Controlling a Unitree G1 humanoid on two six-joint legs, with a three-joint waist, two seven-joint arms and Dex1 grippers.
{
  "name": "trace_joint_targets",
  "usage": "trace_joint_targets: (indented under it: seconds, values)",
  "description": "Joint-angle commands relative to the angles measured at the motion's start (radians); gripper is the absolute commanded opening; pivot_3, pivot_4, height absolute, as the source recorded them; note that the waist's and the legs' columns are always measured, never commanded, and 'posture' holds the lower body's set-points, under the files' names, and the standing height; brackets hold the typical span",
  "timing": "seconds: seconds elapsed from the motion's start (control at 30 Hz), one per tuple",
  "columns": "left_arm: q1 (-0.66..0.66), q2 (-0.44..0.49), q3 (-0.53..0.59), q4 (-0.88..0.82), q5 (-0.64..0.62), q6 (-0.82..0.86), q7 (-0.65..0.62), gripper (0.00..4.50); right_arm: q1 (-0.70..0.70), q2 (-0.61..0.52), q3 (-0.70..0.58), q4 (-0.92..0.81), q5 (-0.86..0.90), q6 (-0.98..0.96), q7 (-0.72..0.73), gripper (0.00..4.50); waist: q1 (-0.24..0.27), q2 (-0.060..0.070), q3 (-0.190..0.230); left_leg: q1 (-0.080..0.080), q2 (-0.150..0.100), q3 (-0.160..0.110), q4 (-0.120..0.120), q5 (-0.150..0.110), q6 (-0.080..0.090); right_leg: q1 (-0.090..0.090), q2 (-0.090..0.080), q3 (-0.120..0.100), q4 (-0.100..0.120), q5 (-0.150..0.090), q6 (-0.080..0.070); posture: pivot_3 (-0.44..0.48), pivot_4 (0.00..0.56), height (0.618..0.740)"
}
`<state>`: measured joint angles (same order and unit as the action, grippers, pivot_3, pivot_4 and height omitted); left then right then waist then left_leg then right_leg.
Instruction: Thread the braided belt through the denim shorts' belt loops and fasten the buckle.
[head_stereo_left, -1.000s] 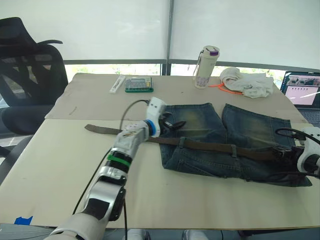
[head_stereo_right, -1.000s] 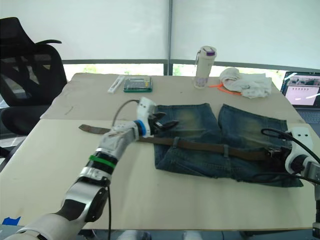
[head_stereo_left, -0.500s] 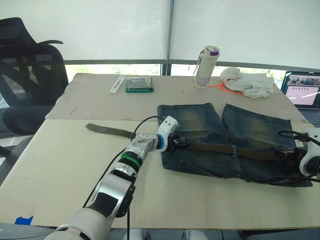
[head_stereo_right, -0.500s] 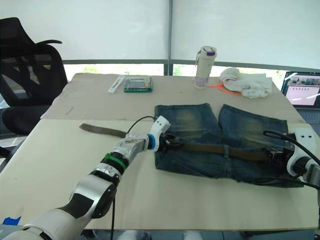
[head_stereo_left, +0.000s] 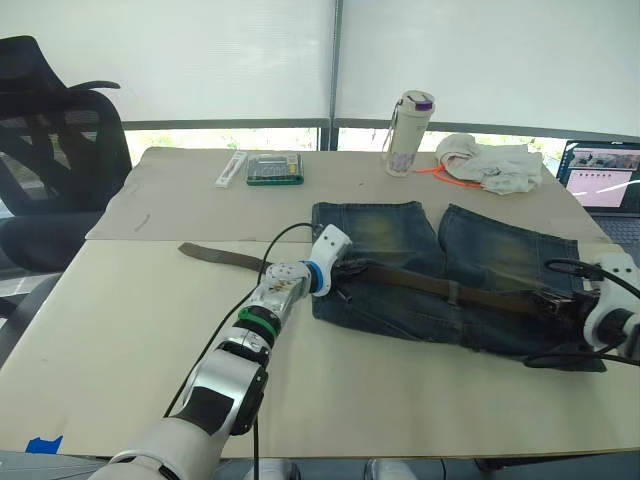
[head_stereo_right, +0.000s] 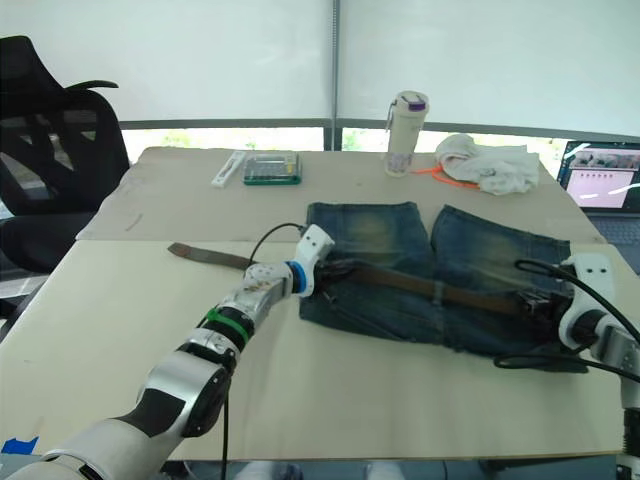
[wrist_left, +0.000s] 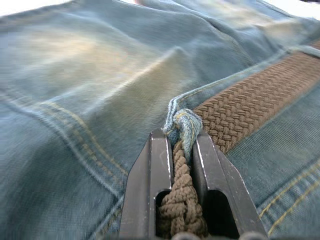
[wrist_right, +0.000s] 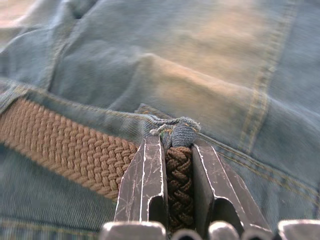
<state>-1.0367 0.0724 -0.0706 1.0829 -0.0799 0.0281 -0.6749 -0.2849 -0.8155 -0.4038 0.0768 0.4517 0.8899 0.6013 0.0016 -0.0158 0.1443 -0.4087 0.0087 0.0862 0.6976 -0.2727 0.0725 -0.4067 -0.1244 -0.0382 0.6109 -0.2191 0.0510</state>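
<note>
A beige table (head_stereo_left: 120, 330) spans the lower two thirds of the head view. The denim shorts (head_stereo_left: 400, 235) lie flat right of centre, legs toward the top of the frame and waistband toward the bottom. The braided belt (head_stereo_left: 420, 283) crosses them from left to lower right along the waistband; its free tail (head_stereo_left: 215, 254) lies on bare table at centre left, well outside the shorts.

The left gripper (head_stereo_left: 340, 268) sits at the left edge of the shorts. In its wrist view both fingers are clamped on the belt (wrist_left: 182, 200), which is bunched edge-on between them, with a frayed belt loop (wrist_left: 182, 125) touching the fingertips. The right gripper (head_stereo_left: 560, 303) is at the right edge of the frame, at the far end of the waistband. Its fingers are likewise closed on the belt (wrist_right: 179, 185), just behind another loop (wrist_right: 180, 132). The buckle cannot be made out.

The strap appears to pass under at least one mid-waist loop (head_stereo_left: 453, 293), so threading seems partly done.

Risks, as a judgement:
- With both ends pinched, pulling would likely drag the whole garment rather than slide the strap, rucking the waistband.
- The crumpled loop at the left fingertips could get pinched along with the belt, or catch the braid.
- The long tail suggests the ends may not meet for fastening.
</note>
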Motion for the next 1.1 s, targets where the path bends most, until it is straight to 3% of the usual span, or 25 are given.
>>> trace_joint_targets:
  seconds: [0.03,0.17,0.37,0.5,0.63,0.8,0.93,1.1]
  values:
    - [-0.086,0.067,0.076,0.064,0.002,-0.072,0.138,0.00,-0.099,0.031,0.091,0.053,-0.055,-0.084,-0.015,0.26,-0.006,0.000,0.000,0.000,0.000,0.000,0.000,0.000,0.000,0.000,0.000,0.000,0.000,0.000,0.000,0.000,0.150,0.737]
    - [-0.144,0.123,0.118,0.125,0.005,-0.122,0.238,0.00,-0.378,0.154,0.263,0.374,-0.202,-0.332,-0.042,0.26,-0.023,-0.002,0.001,0.000,-0.001,0.001,-0.001,0.002,-0.003,-0.001,0.000,0.000,0.000,0.000,0.000,0.000,0.150,0.737]
    - [-0.138,0.148,0.144,0.136,0.003,-0.143,0.261,0.00,-0.730,0.269,0.395,0.898,-0.399,-0.774,-0.109,0.26,-0.017,-0.001,0.001,-0.005,-0.002,0.002,-0.002,0.008,-0.013,-0.008,0.000,-0.001,0.005,0.000,0.000,0.000,0.150,0.737]
    - [-0.118,0.148,0.151,0.124,0.003,-0.144,0.261,0.00,-0.866,0.293,0.436,1.097,-0.496,-1.010,-0.188,0.26,-0.017,-0.001,0.001,-0.014,-0.006,0.002,-0.002,0.009,-0.013,-0.017,-0.001,-0.003,0.005,0.000,0.001,0.000,0.150,0.737]
    - [-0.098,0.138,0.173,0.081,-0.029,-0.178,0.200,0.00,-0.936,0.281,0.428,1.166,-0.532,-1.218,-0.205,0.26,-0.023,-0.001,0.001,-0.015,-0.007,0.002,-0.003,0.009,-0.013,-0.017,-0.003,-0.005,0.004,0.000,0.001,0.000,0.150,0.737]
    - [-0.027,0.144,0.194,-0.067,-0.099,-0.283,-0.027,0.00,-0.882,0.233,0.365,1.105,-0.458,-1.410,-0.013,0.26,-0.023,0.000,0.002,-0.015,-0.007,0.006,-0.002,0.011,-0.015,-0.015,-0.003,-0.008,0.004,0.000,0.001,0.000,0.150,0.737]
    - [0.092,0.206,0.170,-0.169,-0.107,-0.403,-0.223,0.00,-0.668,0.167,0.310,0.908,-0.352,-1.599,0.178,0.26,-0.022,0.000,0.002,-0.013,-0.007,0.006,-0.002,0.011,-0.015,-0.012,-0.003,-0.009,0.004,0.000,0.001,0.000,0.150,0.737]
    - [0.147,0.282,0.164,-0.171,-0.120,-0.533,-0.396,0.00,-0.358,0.098,0.316,0.599,-0.249,-1.818,0.334,0.26,-0.021,0.000,0.002,-0.013,-0.006,0.007,-0.002,0.011,-0.015,-0.013,-0.003,-0.009,0.005,0.000,0.001,0.000,0.150,0.737]
